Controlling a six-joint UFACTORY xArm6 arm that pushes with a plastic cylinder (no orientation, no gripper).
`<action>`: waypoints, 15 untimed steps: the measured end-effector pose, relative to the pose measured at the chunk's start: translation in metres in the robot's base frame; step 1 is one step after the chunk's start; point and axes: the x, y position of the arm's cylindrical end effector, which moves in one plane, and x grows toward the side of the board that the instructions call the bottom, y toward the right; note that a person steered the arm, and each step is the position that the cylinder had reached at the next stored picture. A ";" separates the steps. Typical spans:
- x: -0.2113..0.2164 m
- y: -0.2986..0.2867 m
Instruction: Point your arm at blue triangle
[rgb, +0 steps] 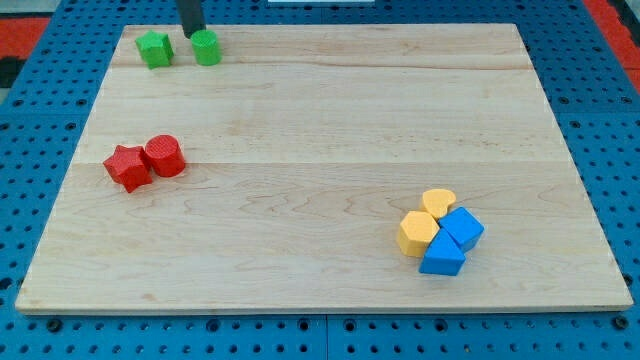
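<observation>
The blue triangle lies near the view's bottom right of the wooden board, touching a blue cube and a yellow hexagon. A yellow heart sits just above them. My tip is at the view's top left, between a green star and a green cylinder, touching or almost touching the cylinder. It is far from the blue triangle.
A red star and a red cylinder touch each other at the view's left. The board lies on a blue pegboard table.
</observation>
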 end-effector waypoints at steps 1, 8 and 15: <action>-0.014 0.004; -0.013 0.144; 0.060 0.143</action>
